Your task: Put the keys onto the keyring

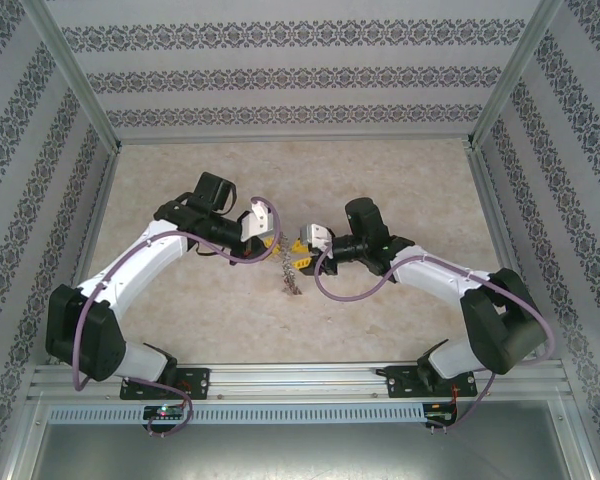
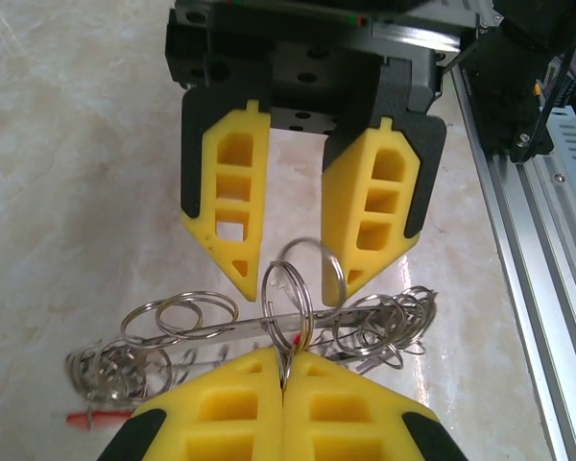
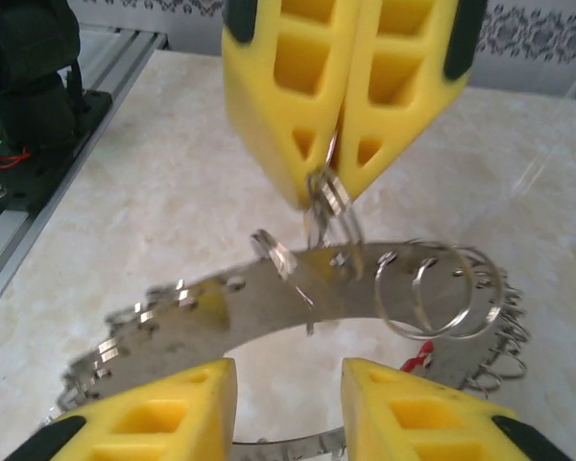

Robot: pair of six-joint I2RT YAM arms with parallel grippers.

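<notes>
I work over a glossy, pale beige, marble-look tabletop [image 1: 210, 315] under soft, even light. Walls [image 1: 290, 70] papered white with grey ornamental bands stand at 12, 9 and 3 o'clock, edged by aluminium posts [image 1: 78, 82]. At 6 o'clock a slotted aluminium rail [image 1: 300, 378] borders a grey metal sheet [image 1: 300, 450].

Bright, diffuse overhead light, faint shadows; wrist views soft up close.
</notes>
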